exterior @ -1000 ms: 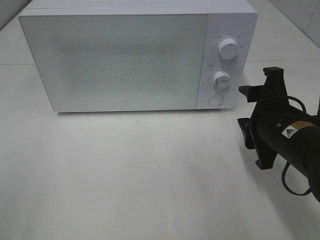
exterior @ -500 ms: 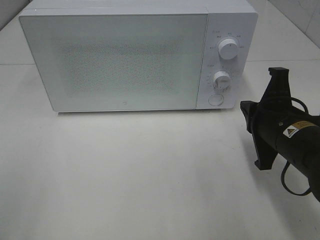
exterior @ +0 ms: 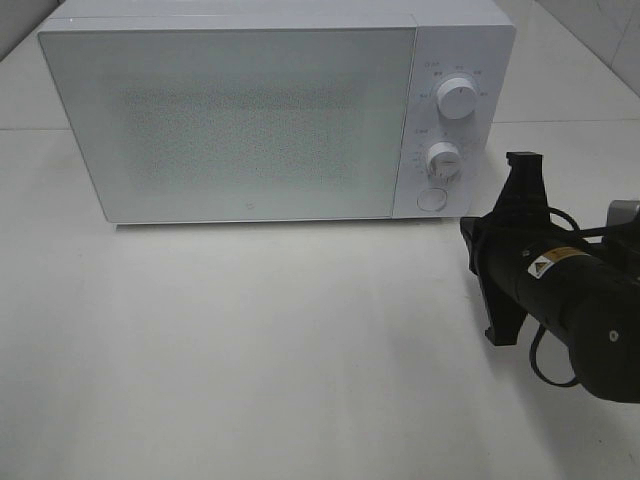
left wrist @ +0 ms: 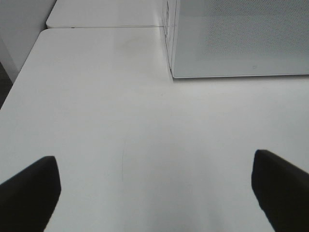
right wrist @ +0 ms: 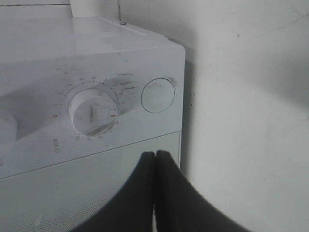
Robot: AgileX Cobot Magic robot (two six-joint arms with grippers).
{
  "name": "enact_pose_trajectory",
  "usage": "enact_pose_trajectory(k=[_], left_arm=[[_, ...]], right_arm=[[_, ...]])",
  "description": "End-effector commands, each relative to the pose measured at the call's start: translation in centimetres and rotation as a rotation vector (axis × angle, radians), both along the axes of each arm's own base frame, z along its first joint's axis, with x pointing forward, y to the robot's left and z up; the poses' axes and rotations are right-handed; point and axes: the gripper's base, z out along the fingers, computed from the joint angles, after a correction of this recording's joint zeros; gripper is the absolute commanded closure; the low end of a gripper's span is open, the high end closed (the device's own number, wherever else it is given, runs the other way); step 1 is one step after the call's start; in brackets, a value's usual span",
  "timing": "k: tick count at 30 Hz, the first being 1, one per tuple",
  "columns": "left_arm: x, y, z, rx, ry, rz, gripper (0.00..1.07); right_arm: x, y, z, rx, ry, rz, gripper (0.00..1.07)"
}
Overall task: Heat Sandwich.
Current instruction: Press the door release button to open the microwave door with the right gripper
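Note:
The white microwave (exterior: 240,120) stands at the back of the table with its door shut. The sandwich is out of view. My right gripper (exterior: 468,228) hovers just right of the control panel, below the round button (exterior: 431,199), its black fingers pointing at the microwave. In the right wrist view the right gripper (right wrist: 155,153) is shut with nothing between its fingers, close below the button (right wrist: 158,95) and the lower knob (right wrist: 93,112). My left gripper (left wrist: 154,193) is open over bare table, the microwave's (left wrist: 241,38) front corner ahead of it; the exterior view does not show it.
The panel carries an upper knob (exterior: 457,100) and a lower knob (exterior: 442,160). The white table (exterior: 250,350) stretches in front of the microwave. A tiled wall edge rises at the back right (exterior: 610,30).
The right gripper's jaws have closed from open to shut, and the right arm has shifted left, nearer the microwave's control panel. The left gripper's view gives no earlier frame.

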Motion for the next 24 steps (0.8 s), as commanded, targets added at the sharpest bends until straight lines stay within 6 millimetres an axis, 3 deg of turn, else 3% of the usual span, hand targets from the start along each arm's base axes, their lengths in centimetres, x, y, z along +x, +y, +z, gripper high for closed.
enact_pose_trajectory(k=[1,12,24], left_arm=[[-0.3,-0.1,0.0,-0.004,-0.035,-0.006,0.05],[-0.3,-0.1,0.0,-0.004,-0.035,-0.006,0.05],[-0.3,-0.1,0.0,-0.004,-0.035,-0.006,0.05]], right_arm=[[0.6,0.5,-0.1,0.007,-0.001,0.012,1.07],[3.5,1.3,-1.8,-0.005,0.043,0.022,1.07],[6.7,0.2,-2.9,-0.010,0.070,-0.027,1.07]])
